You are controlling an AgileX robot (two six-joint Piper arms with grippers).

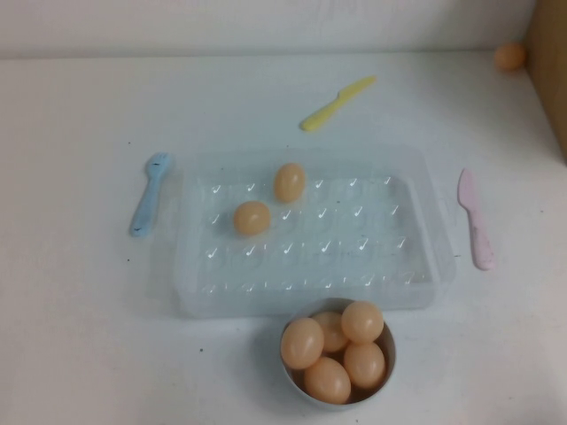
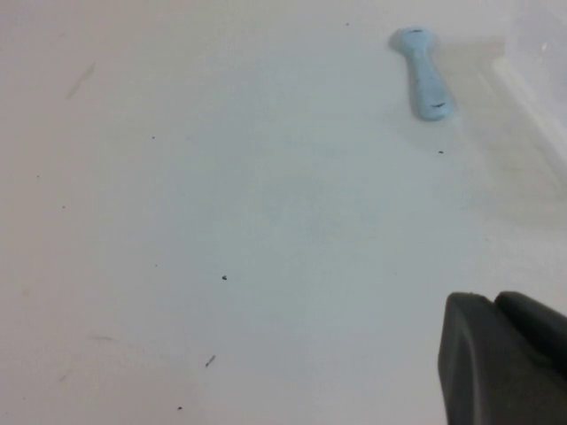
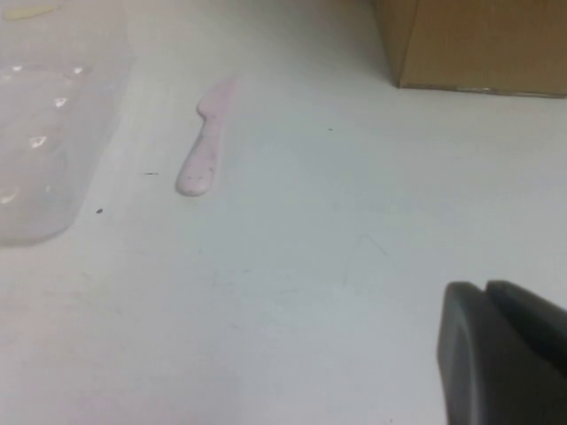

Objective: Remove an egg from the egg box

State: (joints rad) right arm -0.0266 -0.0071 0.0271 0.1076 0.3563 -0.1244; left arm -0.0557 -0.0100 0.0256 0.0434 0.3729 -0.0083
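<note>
We see the left end effector (image 2: 505, 354) only in its wrist view, low over the bare white surface (image 2: 221, 221), well apart from the blue spoon (image 1: 149, 193); it is closed. Right of the spoon, the egg box (image 1: 425, 221) holds two eggs: the egg (image 1: 252, 218) and another egg (image 1: 289, 182) just behind it. A yellow knife (image 1: 337, 103) lies beyond, and a bowl (image 1: 388, 359) of eggs sits nearer us. The pink knife (image 1: 474, 220) lies right of the box. The right end effector (image 3: 505, 354) hovers near it, far from the egg; it is closed and empty.
</note>
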